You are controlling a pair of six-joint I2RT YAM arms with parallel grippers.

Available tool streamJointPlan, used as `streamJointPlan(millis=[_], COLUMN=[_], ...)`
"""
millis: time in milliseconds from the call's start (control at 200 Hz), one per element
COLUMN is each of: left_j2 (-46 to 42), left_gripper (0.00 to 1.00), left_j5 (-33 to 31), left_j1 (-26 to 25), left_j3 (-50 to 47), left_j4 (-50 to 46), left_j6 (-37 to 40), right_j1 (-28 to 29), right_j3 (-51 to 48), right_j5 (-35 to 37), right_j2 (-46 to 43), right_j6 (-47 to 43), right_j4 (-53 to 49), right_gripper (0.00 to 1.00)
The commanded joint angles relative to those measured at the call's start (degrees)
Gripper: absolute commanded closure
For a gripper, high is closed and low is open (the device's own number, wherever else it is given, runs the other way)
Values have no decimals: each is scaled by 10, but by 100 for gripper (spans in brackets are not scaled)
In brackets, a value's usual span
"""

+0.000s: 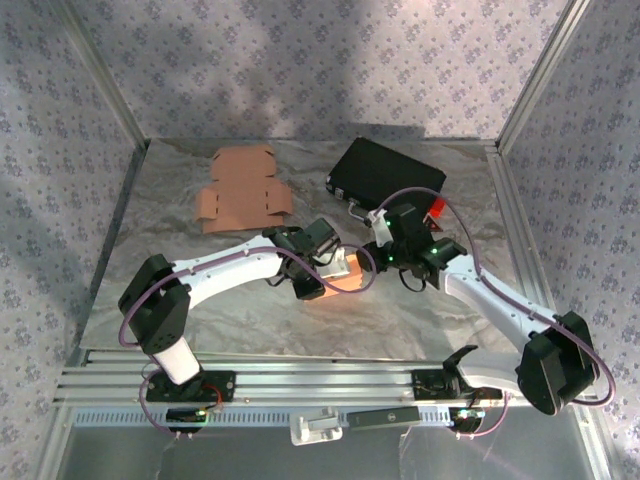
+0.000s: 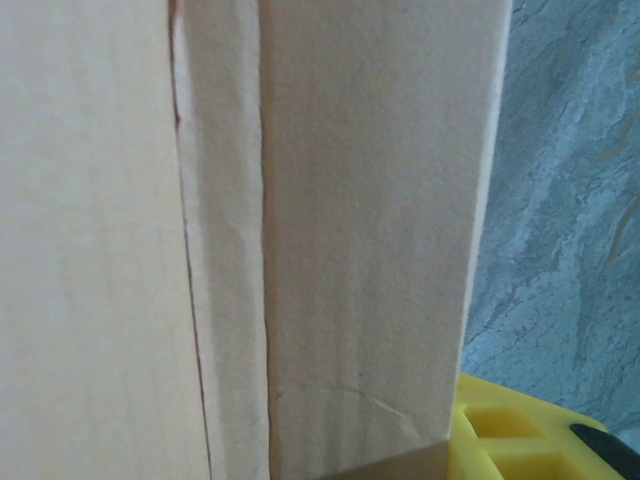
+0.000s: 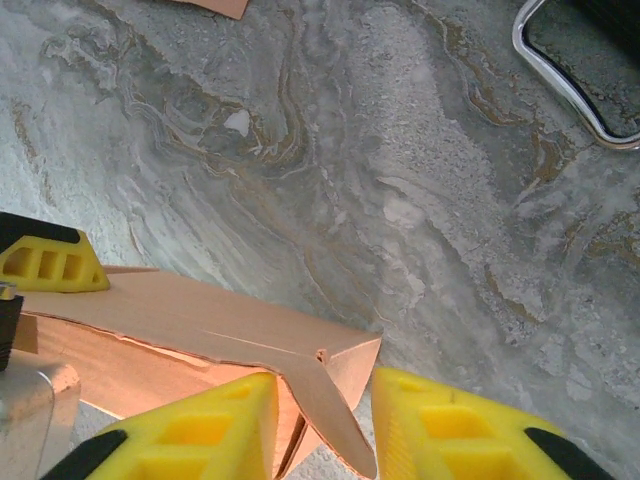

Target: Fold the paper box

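Grey marbled table [image 1: 200, 310] w/ flowery walls round it, and the paper box [image 1: 343, 280] is sitting mid-table, half formed, wedged btw both arms. Left gripper [image 1: 322, 262] is pressing in on the box from the left. Its wrist cam is staring at cardboard point blank w/ one yellow finger [image 2: 510, 440] peeking beside the panel, so tbh I can't tell if those jaws are clamping a wall or just leaning on it. Right gripper [image 3: 322, 435] is straddling a loose corner flap [image 3: 325, 390], jaws narrow around it, and I can't tell if they're biting.

What's worrying me: that flap is sitting skewed btw the pads and its crease is looking nicked at the corner, so a hard pull is prob going to rip it or bend it off the score line. And if the left isn't really holding, the whole box is prob sliding across that smooth-looking table instead of folding. Spare flat blank [image 1: 240, 190] and black case [image 1: 390, 175] are lying well apart at the back, no issue there.
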Motion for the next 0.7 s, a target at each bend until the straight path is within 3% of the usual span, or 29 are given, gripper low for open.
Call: streamJointPlan(millis=[0,355,695], left_j2=[4,-17,-74], left_gripper=[60,54,44], left_j5=[9,-22,0], left_j1=[4,5,20], left_j3=[-12,-13,-22], left_j4=[-21,6,17], left_j6=[8,-24,-66], right_j1=[5,21,31], right_j3=[16,22,31], right_j5=[19,54,74], right_j2=[6,4,21], right_j6=[-11,-9,0], right_j4=[-21,-31,-37], right_gripper=[71,87,91])
